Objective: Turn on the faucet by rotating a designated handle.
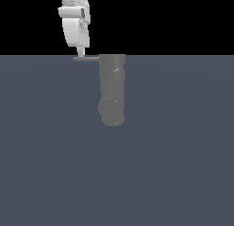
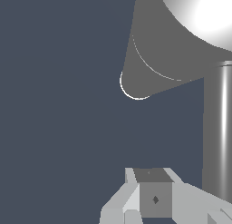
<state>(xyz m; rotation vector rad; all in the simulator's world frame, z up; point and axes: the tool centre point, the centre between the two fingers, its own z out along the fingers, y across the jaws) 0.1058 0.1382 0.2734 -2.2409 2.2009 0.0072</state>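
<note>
Where the thin grey handle [image 1: 86, 58] juts sideways from the top of the faucet [image 1: 112, 90], its free end sits directly under the tip of the gripper [image 1: 81, 52], which appears to touch or all but touch it in the exterior view. The rod lies level and joins the upright matte grey cylinder on the side of the gripper, so the faucet body stands just beside the gripper, toward the exterior view's right. From there the body runs down to a rounded, bulging end well below the gripper's tip.

In the wrist view the handle [image 2: 221, 132] shows as a straight, shiny rod running alongside the gripper [image 2: 154, 198], close to one of its pale fingers [image 2: 192, 202]. Beyond it the faucet [image 2: 158, 51] fills the far corner, its rounded end nearest the gripper and a bright highlight on its wider part.

The gripper hangs point-down from the white arm [image 1: 75, 24], with its fingers drawn close together around a small grey block between them; nothing is clasped in them. Whether they are fully shut I cannot tell for certain.

Around and beneath it all spreads the plain slate-blue surface [image 1: 173, 174], meeting a black background behind the arm.
</note>
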